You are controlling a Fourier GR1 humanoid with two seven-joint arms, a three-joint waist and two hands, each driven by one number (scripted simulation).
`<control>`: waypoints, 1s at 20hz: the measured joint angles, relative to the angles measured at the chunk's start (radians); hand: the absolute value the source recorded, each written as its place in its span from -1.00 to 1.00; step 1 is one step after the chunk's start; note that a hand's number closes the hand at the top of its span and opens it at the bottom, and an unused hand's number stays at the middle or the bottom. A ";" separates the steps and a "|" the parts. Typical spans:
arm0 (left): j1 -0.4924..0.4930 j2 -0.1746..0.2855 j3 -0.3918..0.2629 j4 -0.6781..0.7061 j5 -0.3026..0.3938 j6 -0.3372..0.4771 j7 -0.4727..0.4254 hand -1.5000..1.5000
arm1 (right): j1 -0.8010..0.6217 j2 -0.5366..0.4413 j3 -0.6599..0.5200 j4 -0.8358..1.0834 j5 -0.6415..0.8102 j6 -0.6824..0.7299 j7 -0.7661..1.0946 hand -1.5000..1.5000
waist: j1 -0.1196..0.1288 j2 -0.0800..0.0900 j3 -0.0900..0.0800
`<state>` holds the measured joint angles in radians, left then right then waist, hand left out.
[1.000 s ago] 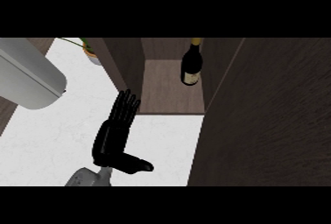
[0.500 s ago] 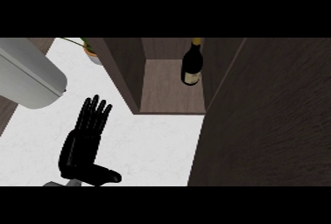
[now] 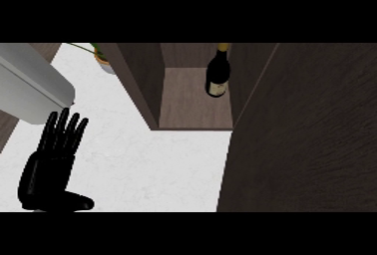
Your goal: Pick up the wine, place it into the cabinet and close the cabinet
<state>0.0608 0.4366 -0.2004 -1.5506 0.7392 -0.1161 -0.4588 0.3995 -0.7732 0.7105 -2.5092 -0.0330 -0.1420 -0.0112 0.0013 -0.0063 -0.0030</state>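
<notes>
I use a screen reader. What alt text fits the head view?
A wine bottle stands inside the open wooden cabinet at top centre, its dark door swung out along the right. The robot's left hand, fingers straight and holding nothing, shows at lower left above the white counter.

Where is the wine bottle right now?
Head view, upper centre: the wine bottle stands inside the cabinet, near its right side, away from the left robot hand.
</notes>
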 measured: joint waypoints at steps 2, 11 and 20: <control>0.006 0.024 0.028 0.003 0.019 -0.028 0.007 -1.00 | -0.025 0.010 0.004 0.001 0.001 0.002 0.020 1.00 | 0.003 0.002 0.000; 0.048 0.088 0.101 0.005 0.055 -0.110 0.014 -1.00 | -0.104 0.022 0.023 0.001 0.007 0.024 0.092 1.00 | 0.013 0.003 -0.001; 0.034 0.129 0.142 0.027 0.097 -0.174 0.043 -1.00 | -0.236 0.105 -0.030 0.013 0.000 0.048 0.175 1.00 | 0.041 0.010 -0.004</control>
<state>0.0951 0.5658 -0.0588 -1.5237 0.8361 -0.2906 -0.4157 0.1632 -0.6679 0.6807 -2.4958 -0.0325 -0.0945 0.1637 0.0423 0.0038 -0.0072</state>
